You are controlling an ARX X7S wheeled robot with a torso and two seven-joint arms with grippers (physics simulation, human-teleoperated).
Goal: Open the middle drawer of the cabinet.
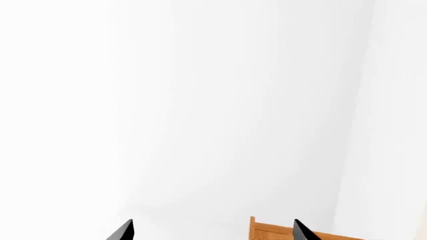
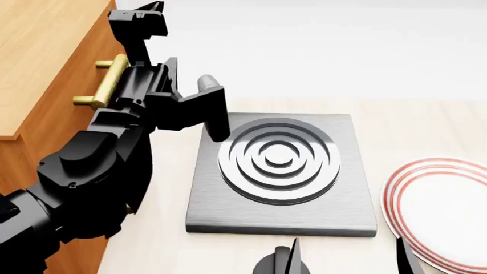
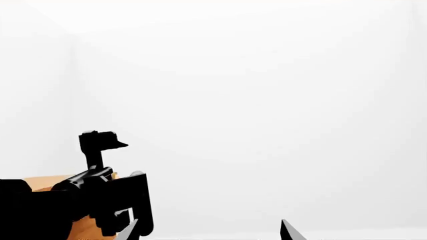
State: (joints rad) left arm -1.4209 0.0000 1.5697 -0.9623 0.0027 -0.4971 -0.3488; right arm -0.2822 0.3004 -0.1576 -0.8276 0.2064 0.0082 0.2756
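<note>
Left gripper (image 2: 145, 14) up at eleven o'clock, jaws apart and empty beside the cabinet (image 2: 45, 51), brass handle (image 2: 106, 83) just behind the wrist, which drawer I can't tell; I'd drop back, straddle that bar, pull straight; right gripper (image 2: 346, 260) wide, idle.

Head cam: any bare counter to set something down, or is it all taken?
Bare strip behind the metal burner plate, toward the white wall. Narrower strip between it and the red-rimmed plate. Crowded at left: the left arm fills the gap beside the cabinet and its brass handle.
</note>
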